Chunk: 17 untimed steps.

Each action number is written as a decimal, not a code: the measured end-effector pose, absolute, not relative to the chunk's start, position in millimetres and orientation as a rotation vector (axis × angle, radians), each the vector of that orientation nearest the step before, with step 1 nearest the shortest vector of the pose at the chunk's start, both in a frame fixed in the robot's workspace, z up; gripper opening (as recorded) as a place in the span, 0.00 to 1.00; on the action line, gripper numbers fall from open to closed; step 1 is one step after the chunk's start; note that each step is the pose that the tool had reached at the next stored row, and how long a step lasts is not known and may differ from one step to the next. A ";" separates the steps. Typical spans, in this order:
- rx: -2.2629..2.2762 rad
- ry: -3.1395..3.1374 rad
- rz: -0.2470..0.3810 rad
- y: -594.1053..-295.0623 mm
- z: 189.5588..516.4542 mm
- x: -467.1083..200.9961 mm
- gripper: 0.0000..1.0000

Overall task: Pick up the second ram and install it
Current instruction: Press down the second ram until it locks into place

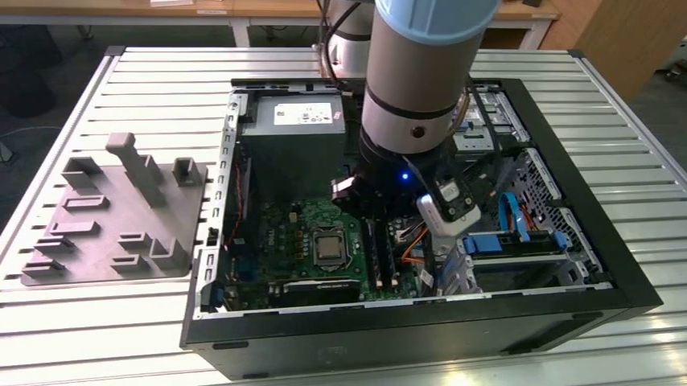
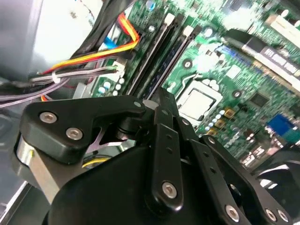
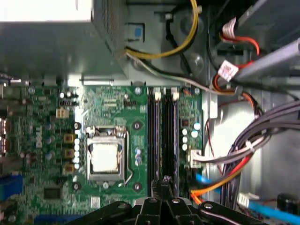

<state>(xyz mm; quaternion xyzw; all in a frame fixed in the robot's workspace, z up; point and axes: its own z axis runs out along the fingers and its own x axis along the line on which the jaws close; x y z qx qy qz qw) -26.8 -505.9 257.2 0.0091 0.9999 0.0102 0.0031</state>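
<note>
**Over the memory slots, inside the computer case**

Inside the open computer case, we see the gripper lowered over the green motherboard. Its fingers look pinched close together, though we cannot tell for sure whether there is anything between them. Just below the fingertips run the long memory slots; the processor socket sits beside them.

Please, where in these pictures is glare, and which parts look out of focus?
First wrist view: the silver processor lid glares nearly white, and the black gripper is soft. Second wrist view: the black gripper linkage is sharp, the green motherboard behind blurs. Exterior view: the grey robot arm is fairly sharp.
</note>
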 end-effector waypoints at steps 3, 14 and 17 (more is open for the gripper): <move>0.028 3.135 0.034 -497.2 257.2 -26.8 0.10; 0.028 3.135 0.034 -492.1 267.2 -26.8 0.10; 0.028 3.135 0.034 -492.0 268.2 -26.8 0.10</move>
